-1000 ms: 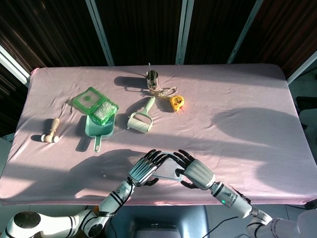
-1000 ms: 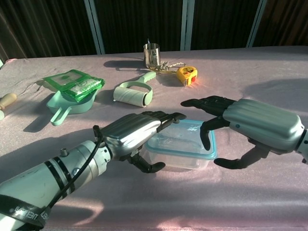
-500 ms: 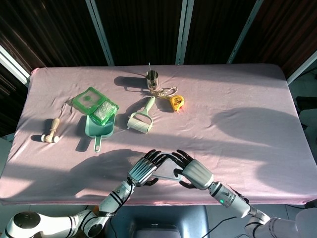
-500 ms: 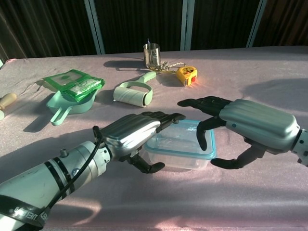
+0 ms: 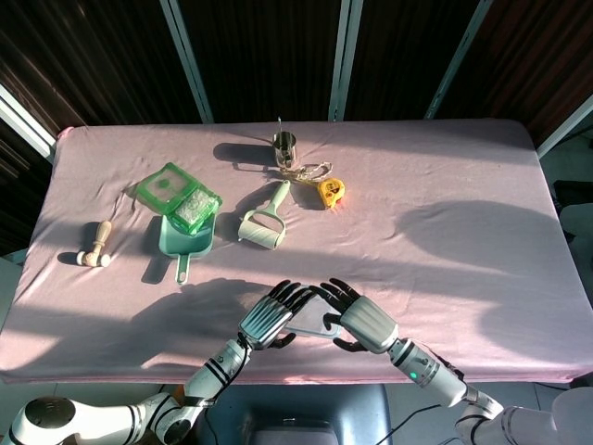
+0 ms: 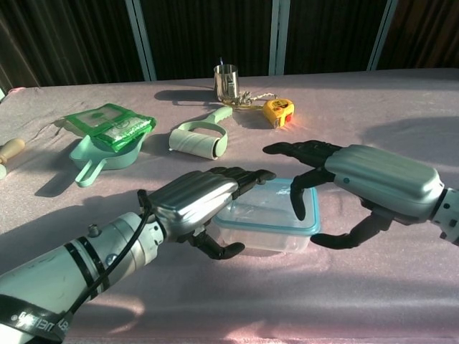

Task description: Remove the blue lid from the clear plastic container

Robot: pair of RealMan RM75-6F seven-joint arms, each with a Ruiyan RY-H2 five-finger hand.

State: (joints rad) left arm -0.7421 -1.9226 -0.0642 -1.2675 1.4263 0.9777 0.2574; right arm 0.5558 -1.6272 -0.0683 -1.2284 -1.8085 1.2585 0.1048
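Bracing the clear plastic container [image 6: 267, 228] with curled fingers, the left robot hand [image 6: 197, 204] steadies it while the right robot hand [image 6: 373, 183], fingers half curled, is at the right side of the blue lid [image 6: 269, 209].

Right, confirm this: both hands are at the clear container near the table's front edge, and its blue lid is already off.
Not quite. The blue lid is still on the clear container, as the chest view shows. The left hand and right hand are indeed at it, near the front edge.

I am seeing my left hand [image 5: 271, 318] and right hand [image 5: 357, 320] flanking the clear plastic container [image 5: 310, 320] near the tabletop's [image 5: 445, 185] front edge, fingers half curled at its lid.
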